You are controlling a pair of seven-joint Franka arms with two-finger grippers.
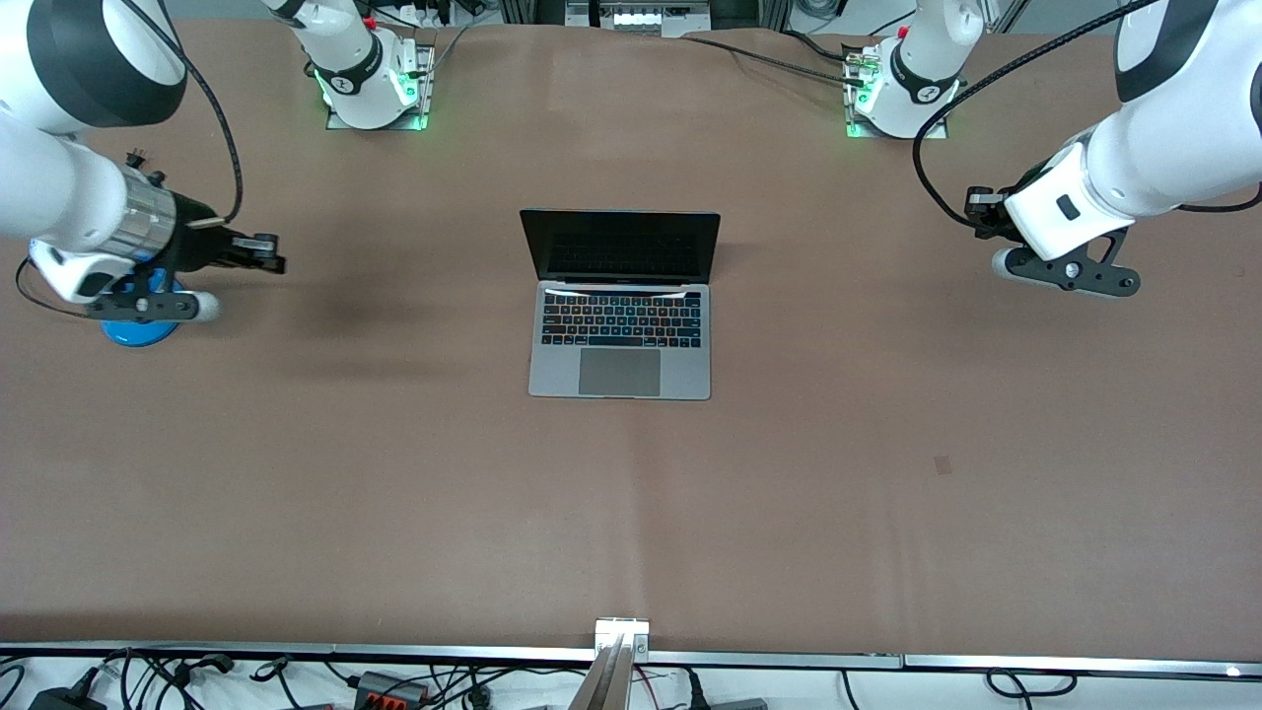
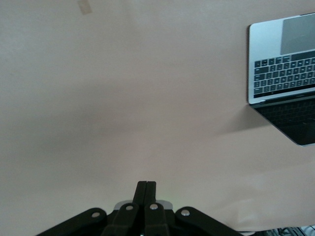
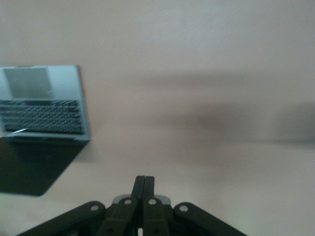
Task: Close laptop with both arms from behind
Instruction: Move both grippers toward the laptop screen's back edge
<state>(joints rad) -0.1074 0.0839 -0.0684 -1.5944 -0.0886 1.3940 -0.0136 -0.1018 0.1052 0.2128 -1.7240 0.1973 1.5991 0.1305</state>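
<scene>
The laptop (image 1: 619, 330) stands open in the middle of the table, its black screen upright and facing the front camera. My right gripper (image 1: 268, 256) is shut and empty, up in the air over bare table toward the right arm's end, pointing nearly straight down. My left gripper (image 1: 976, 209) is shut and empty, over bare table toward the left arm's end, also pointing nearly straight down. Both are well apart from the laptop. The left wrist view shows the shut left gripper (image 2: 146, 184) and the laptop (image 2: 280, 73). The right wrist view shows the shut right gripper (image 3: 145, 179) and the laptop (image 3: 44, 108).
A blue round object (image 1: 138, 330) lies on the table under the right arm's wrist. A small dark mark (image 1: 944, 464) is on the brown table cover nearer to the front camera. A metal rail (image 1: 621, 651) and cables run along the front edge.
</scene>
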